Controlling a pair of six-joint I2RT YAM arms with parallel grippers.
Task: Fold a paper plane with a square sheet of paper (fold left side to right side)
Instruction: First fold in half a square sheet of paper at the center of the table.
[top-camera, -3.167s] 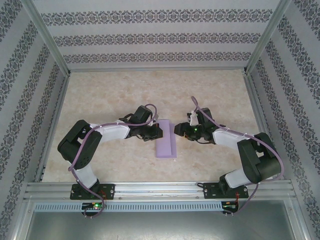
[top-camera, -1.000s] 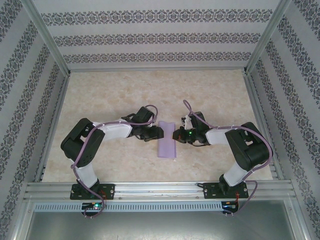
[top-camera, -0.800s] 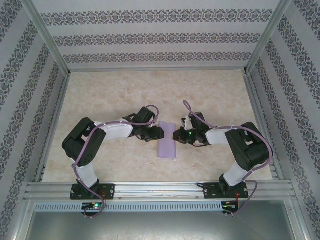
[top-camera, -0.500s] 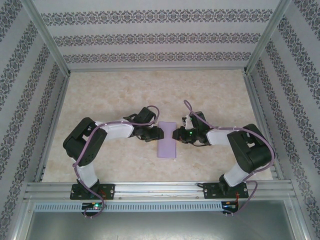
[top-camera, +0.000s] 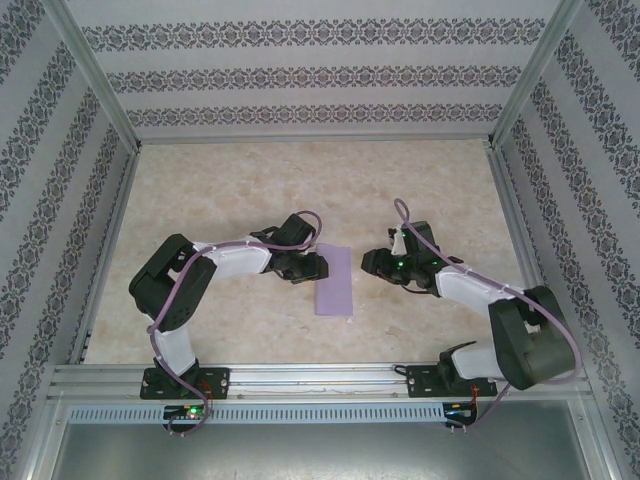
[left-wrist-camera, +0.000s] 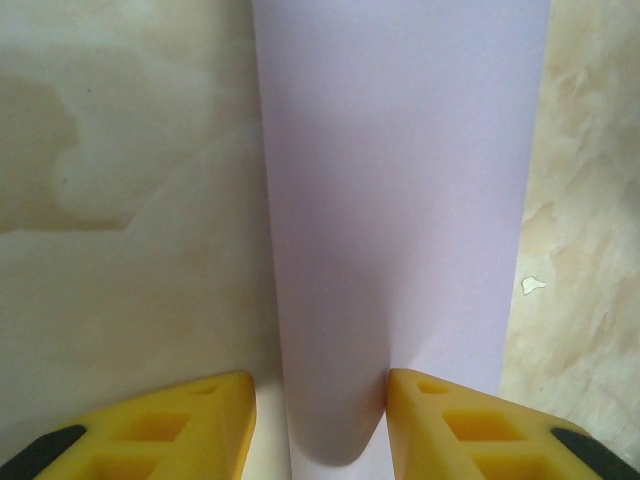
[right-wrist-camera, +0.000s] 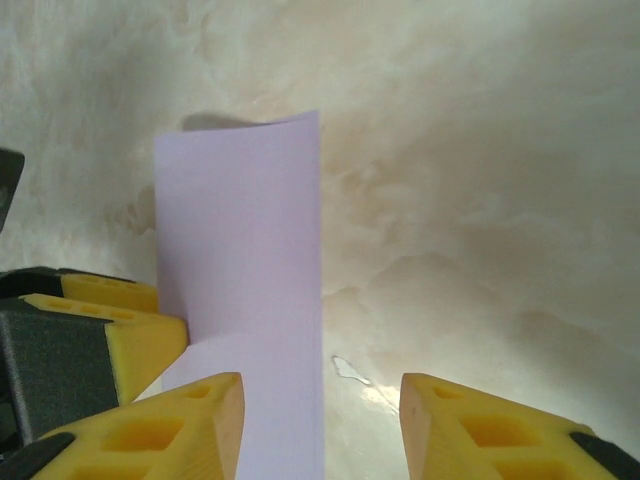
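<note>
On marbled table (top-camera: 220, 190), left hand (top-camera: 316, 266) straddles paper (top-camera: 335, 288); right hand (top-camera: 370, 262) apart

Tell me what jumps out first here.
A folded lavender paper lies as a narrow strip in the middle of the table. The left gripper sits at its left edge, open astride the rounded fold; the right gripper hangs open by its right edge.

Camera check: one high, two close.
Overhead looks down from behind the near side; both wrist cameras share the sheet of paper (left-wrist-camera: 400, 200).
</note>
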